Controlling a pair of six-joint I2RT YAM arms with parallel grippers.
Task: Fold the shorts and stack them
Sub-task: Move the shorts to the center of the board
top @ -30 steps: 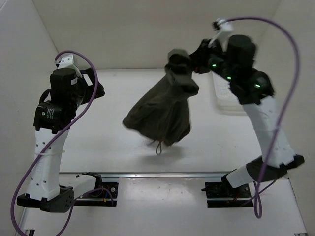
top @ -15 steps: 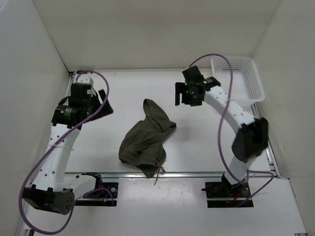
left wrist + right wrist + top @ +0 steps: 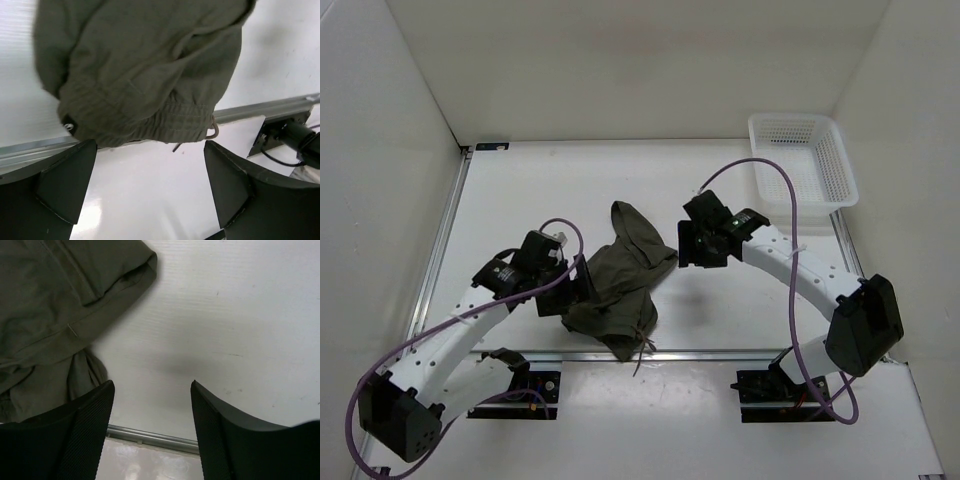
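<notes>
Beside left end effector: shorts.

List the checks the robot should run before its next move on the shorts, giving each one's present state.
1. Left tool open, empty: ok.
2. Right tool open, empty: ok.
3. Shorts spread flat: not ok, crumpled heap.
4. Shorts wholly on table: not ok, drawstring crosses the near rail.
5. Waistband in left wrist view: ok.
6. Basket apart from both arms: ok.
</notes>
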